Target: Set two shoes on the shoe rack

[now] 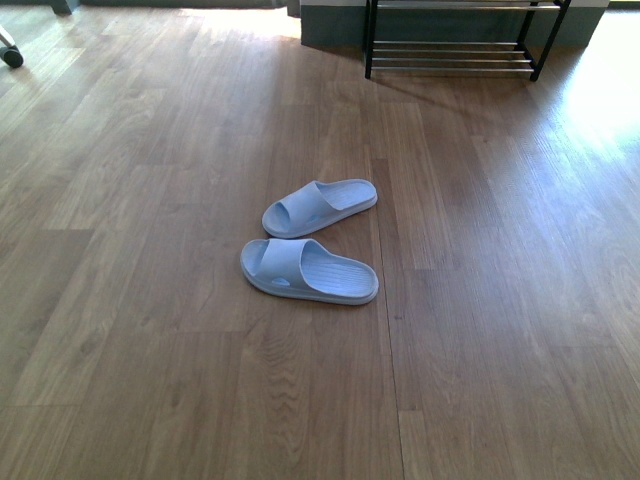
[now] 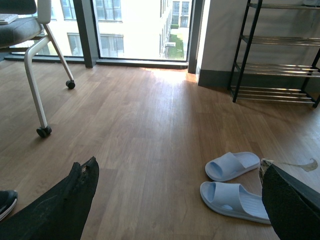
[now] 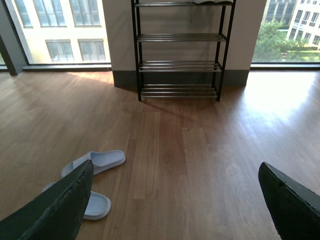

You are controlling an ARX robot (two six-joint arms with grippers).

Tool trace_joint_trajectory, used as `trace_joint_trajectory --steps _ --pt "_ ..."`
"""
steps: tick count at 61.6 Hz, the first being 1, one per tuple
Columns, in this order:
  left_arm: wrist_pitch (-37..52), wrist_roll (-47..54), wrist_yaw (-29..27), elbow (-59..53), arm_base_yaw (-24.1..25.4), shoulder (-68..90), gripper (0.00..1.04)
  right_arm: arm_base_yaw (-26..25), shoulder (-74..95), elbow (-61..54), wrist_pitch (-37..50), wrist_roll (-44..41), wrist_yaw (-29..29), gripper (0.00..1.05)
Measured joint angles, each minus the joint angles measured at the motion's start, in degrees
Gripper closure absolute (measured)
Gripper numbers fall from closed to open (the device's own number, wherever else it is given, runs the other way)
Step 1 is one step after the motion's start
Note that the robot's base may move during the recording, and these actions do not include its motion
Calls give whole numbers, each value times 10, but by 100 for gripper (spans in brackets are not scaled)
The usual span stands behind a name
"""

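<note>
While rack (image 1: pixel 450 45) stands far, near shoe (image 1: pixel 310 272), far shoe (image 1: pixel 320 207): adjacent, floor (image 1: pixel 150 300) open around.
Left gripper (image 2: pixel 175 167), right gripper (image 3: pixel 175 167): fingers spread, empty.

The wooden floor (image 1: pixel 140 330) has long brown planks. A chair (image 2: pixel 17 31) with white legs and black castors stands near the tall windows (image 2: pixel 135 30); green trees (image 3: pixel 277 35) show outside in daylight

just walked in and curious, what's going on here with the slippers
Nothing is being handled yet. Two pale blue slippers, a nearer slipper and a farther slipper, lie close together on the wood floor, well short of the black shoe rack. The left pincer and the right pincer are both open and empty, and neither touches a slipper.
</note>
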Motion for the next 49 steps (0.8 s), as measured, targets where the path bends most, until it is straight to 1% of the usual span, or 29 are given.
trace_joint_trajectory --steps 49 --pt "0 0 1 0 0 0 9 0 0 0 0 0 3 9"
